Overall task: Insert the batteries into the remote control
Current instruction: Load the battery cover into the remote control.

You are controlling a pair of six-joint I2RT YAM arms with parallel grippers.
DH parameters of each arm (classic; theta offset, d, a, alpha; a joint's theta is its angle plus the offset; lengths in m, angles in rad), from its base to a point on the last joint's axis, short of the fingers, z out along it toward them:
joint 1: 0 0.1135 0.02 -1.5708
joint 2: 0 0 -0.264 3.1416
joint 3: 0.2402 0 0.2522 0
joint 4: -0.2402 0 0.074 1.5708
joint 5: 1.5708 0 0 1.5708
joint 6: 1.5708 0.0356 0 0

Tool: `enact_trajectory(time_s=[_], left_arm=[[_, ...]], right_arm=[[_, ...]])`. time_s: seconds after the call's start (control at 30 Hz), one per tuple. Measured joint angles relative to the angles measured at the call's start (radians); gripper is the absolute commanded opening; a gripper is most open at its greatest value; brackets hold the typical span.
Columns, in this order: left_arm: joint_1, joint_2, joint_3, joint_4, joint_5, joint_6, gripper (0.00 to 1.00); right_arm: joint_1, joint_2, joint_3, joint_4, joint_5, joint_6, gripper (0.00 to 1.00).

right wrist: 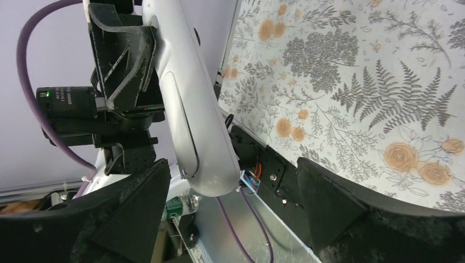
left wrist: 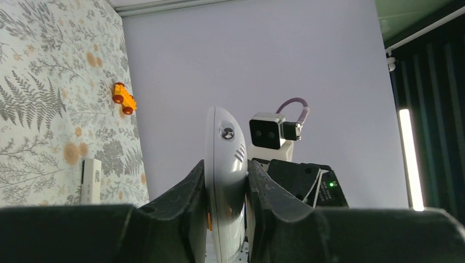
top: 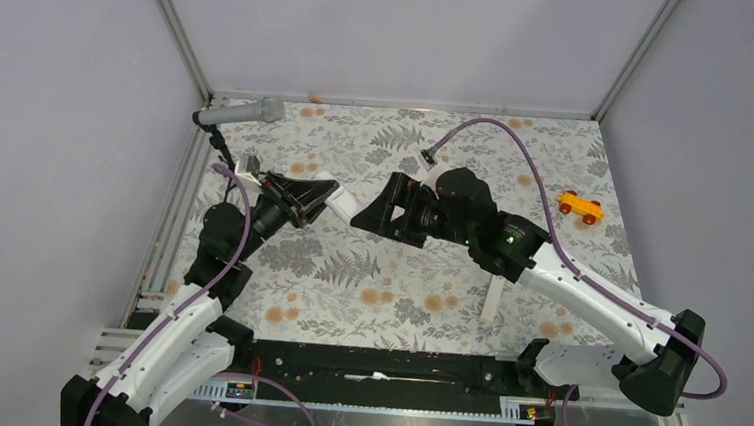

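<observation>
The white remote control [top: 344,204] is held above the table in my left gripper [top: 316,201], which is shut on it. In the left wrist view the remote [left wrist: 224,142] stands edge-on between the two fingers of the left gripper [left wrist: 226,174]. A thin orange sliver [left wrist: 209,221] shows at its edge; I cannot tell what it is. My right gripper [top: 375,213] is open, facing the remote's free end. In the right wrist view the remote's rounded end [right wrist: 205,148] sits between the wide-open jaws of the right gripper [right wrist: 230,194], touching neither. The batteries are not clearly in view.
An orange toy car [top: 580,207] sits at the right back of the floral table; it also shows in the left wrist view [left wrist: 124,98]. A thin white flat strip [top: 492,299] lies near the right arm. A grey cylinder [top: 243,113] lies at the back left corner.
</observation>
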Motion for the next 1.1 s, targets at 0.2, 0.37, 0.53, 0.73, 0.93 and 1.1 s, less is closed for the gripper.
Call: enact_trajectory(time_s=[0.2,0.37,0.53,0.73,0.93,1.1], left_arm=[[0.000,0.000,0.004,-0.002,0.008,-0.050,0.00],[0.000,0.000,0.004,-0.001,0.013,-0.073,0.00],[0.000,-0.001,0.004,-0.009,0.018,-0.077,0.00],[0.000,-0.006,0.004,-0.018,0.023,-0.076,0.00],[0.000,-0.008,0.004,0.000,0.027,-0.094,0.00],[0.000,-0.024,0.004,0.003,0.031,-0.090,0.00]], right_arm=[[-0.013,-0.005,-0.041,0.104,-0.066,0.063,0.85],[-0.029,-0.012,-0.090,0.164,-0.101,0.116,0.69],[-0.042,-0.012,-0.126,0.224,-0.144,0.175,0.55],[-0.044,-0.012,-0.142,0.269,-0.170,0.206,0.53],[-0.049,-0.012,-0.166,0.298,-0.179,0.219,1.00],[-0.055,-0.017,-0.201,0.343,-0.184,0.213,1.00]])
